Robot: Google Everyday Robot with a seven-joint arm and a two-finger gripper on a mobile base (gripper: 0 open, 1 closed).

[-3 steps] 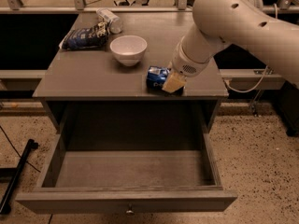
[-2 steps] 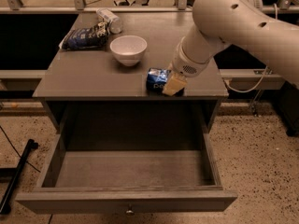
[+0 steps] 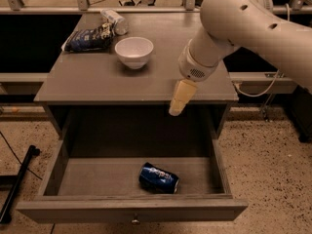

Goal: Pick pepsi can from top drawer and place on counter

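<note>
**At the centre of the frame, the tool hangs clear while the can lies down in the drawer**

Just right of centre, the tool [image 3: 175, 108] hangs off the front edge of the table [image 3: 97, 77], pointing down over the open top drawer [image 3: 131, 211]. It carries nothing that can be seen, and I cannot tell whether it is open or closed. The thick white arm [image 3: 253, 28] runs from it toward the upper right corner.

The change is large. A second ago the tool stood on the table with the blue can right beside it, and the drawer below was bare. Now that spot on the table is bare. The pepsi can [image 3: 159, 178] lies on its side on the drawer floor, low in the frame, close to the front panel, well below the tool and slightly left of it.

For the task, this puts the work near its end. The can has been moved from the table into the drawer.

Further out, in the upper left, the white bowl [image 3: 133, 51], the dark blue snack bag [image 3: 87, 38] and the small whitish container [image 3: 114, 19] lie where they were.
</note>
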